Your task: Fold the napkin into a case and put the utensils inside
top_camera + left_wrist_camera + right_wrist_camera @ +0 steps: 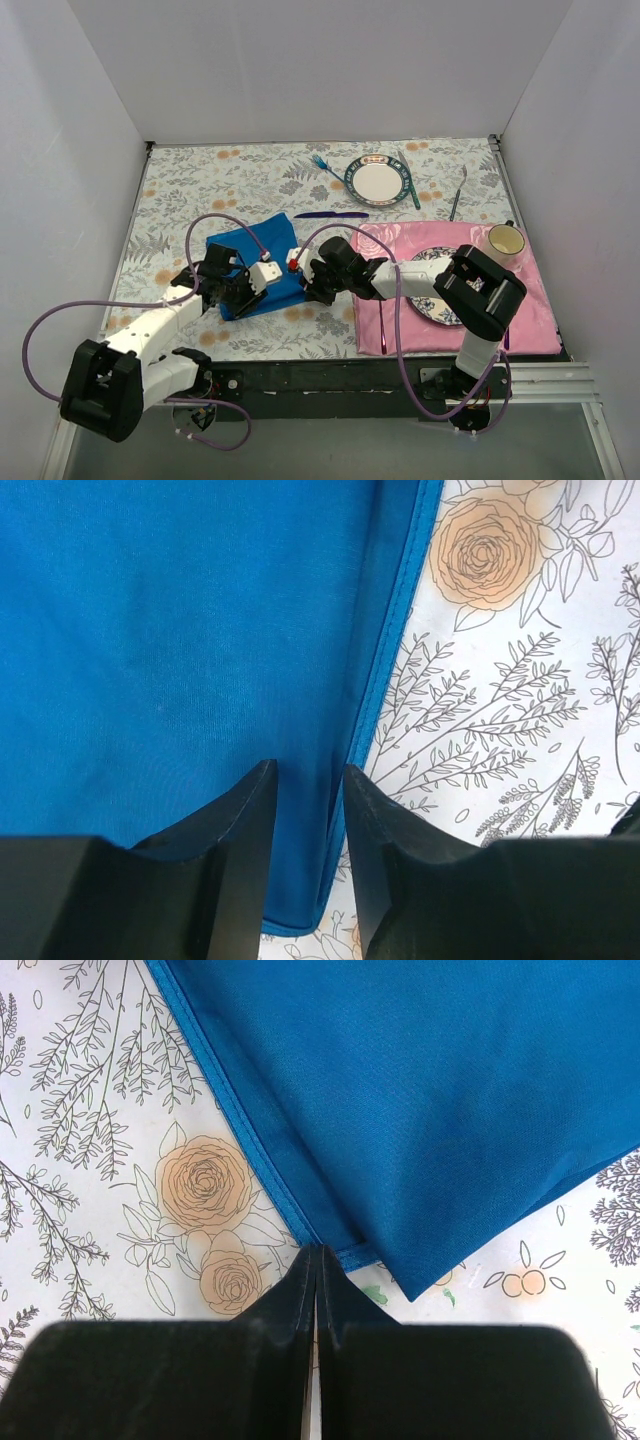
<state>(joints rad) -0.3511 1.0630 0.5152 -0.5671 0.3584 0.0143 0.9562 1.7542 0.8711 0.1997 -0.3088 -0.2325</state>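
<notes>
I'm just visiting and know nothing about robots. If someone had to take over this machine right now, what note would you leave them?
Left gripper: open over the edge of the napkin, holding nothing.
Right gripper: shut, tips at the napkin's hem; I cannot tell whether it pinches cloth.
Napkin: flat on the tablecloth between the arms, layers overlapping, not yet a narrow case.
Utensils: light-blue fork beside the far plate, purple knife just beyond the napkin, both outside it.
Left to do: finish folding the case, then slip the fork and knife inside.
</notes>
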